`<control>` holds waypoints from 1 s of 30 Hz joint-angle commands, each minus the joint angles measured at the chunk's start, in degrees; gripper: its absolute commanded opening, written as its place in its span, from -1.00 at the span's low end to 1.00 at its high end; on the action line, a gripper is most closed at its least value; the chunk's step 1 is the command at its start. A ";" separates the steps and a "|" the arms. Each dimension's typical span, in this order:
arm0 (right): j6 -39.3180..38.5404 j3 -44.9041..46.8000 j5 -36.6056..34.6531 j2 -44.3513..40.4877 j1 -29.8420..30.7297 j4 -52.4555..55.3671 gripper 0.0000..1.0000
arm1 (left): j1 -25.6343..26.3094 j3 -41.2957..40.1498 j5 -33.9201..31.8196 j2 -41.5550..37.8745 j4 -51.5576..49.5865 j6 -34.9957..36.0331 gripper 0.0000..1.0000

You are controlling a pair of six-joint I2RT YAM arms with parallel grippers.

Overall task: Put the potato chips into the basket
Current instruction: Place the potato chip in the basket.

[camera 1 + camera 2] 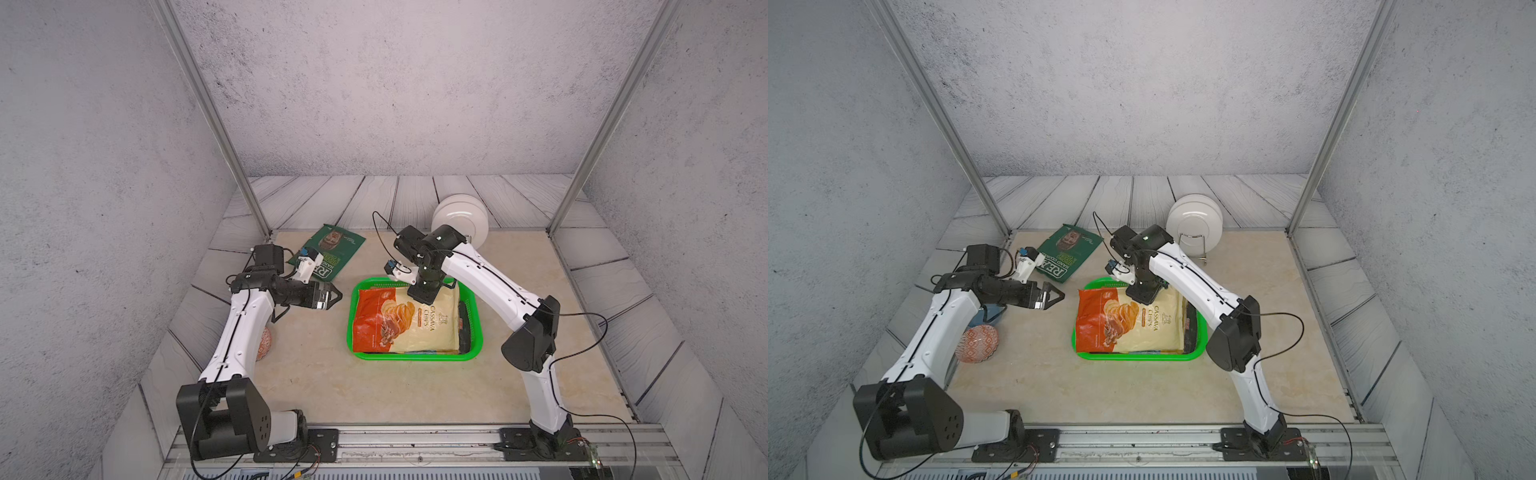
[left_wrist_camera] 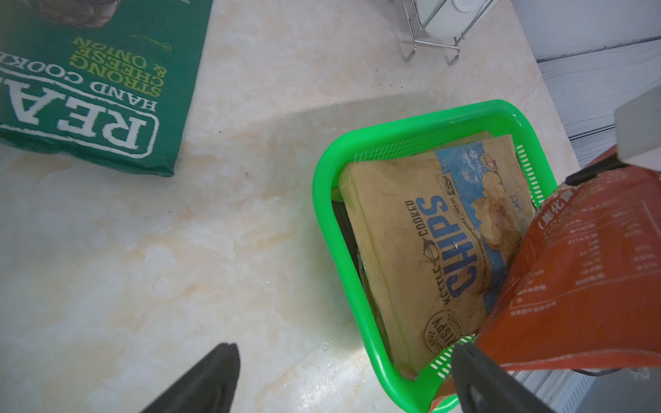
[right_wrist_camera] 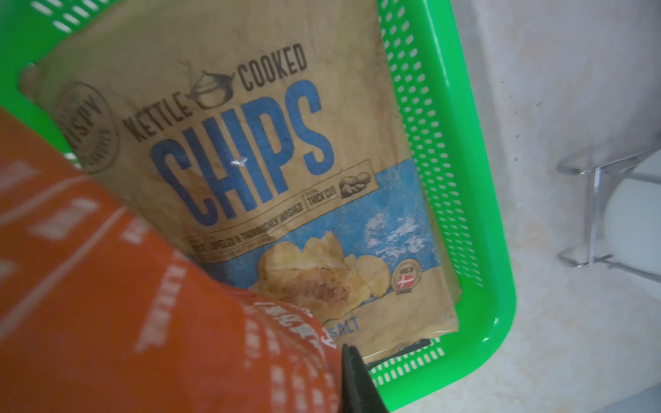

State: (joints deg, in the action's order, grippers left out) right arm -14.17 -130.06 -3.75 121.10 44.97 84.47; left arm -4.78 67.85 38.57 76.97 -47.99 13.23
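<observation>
The green basket [image 1: 475, 332] stands mid-table and holds several bags of potato chips. An orange-red and cream cassava bag [image 1: 399, 324] lies on top, its far end raised. Under it is a brown kettle chips bag [image 3: 250, 143]. My right gripper [image 1: 424, 294] points down at the cassava bag's far edge. Only one of its fingers [image 3: 354, 375] shows, against the orange bag [image 3: 125, 304], so its grip is unclear. A dark green "REAL" bag [image 1: 332, 249] lies flat on the table at the back left. My left gripper [image 1: 332, 296] hovers open and empty between that bag and the basket.
A white plate [image 1: 461, 220] stands in a wire rack behind the basket. A patterned orange bowl [image 1: 977, 344] and a blue bowl [image 1: 988, 313] sit beside and under my left arm. A black bag [image 1: 464, 328] lies along the basket's right wall.
</observation>
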 commanded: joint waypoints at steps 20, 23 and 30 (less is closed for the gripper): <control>27.15 38.88 7.61 -28.49 -4.32 -40.27 0.01 | 15.15 2.25 1.43 -1.72 -5.00 12.15 0.09; 36.24 53.43 16.04 -36.55 -5.78 -59.07 -0.01 | 17.73 0.51 -1.25 -0.01 -0.93 10.76 0.04; 47.86 70.60 26.10 -40.78 -6.10 -81.99 -0.08 | 21.24 -1.03 -4.55 5.96 5.31 8.27 0.03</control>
State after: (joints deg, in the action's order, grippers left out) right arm 26.52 -61.54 15.35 81.36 38.70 16.14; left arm 15.33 67.81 36.14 81.30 -46.28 22.76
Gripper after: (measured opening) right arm 0.462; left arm 0.515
